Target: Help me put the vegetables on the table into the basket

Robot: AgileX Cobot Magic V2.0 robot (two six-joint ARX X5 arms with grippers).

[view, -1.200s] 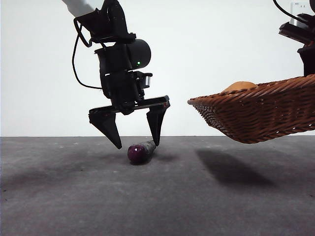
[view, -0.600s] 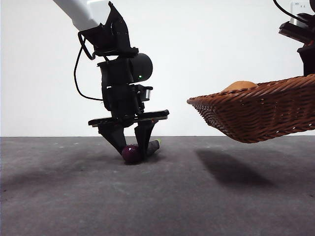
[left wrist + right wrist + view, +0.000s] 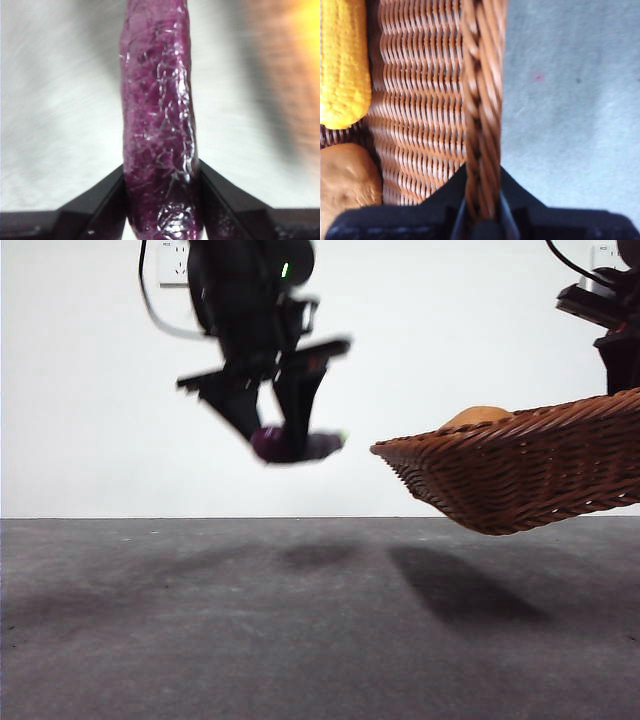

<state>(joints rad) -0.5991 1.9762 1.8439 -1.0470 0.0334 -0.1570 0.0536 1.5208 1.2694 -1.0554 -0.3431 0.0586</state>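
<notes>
My left gripper is shut on the dark purple eggplant and holds it high above the table, left of the basket. In the left wrist view the eggplant stands clamped between the two jaws. My right gripper is shut on the braided rim of the brown wicker basket and holds it in the air at the right. The potato shows over the rim. In the right wrist view the potato and a yellow corn-like vegetable lie inside the basket.
The right arm comes down at the far right edge. Shadows of the basket and the left arm lie on the grey table. A white wall stands behind.
The left gripper came down over the eggplant, shut on it and lifted it well off the table toward the basket. The basket shifted slightly left.
</notes>
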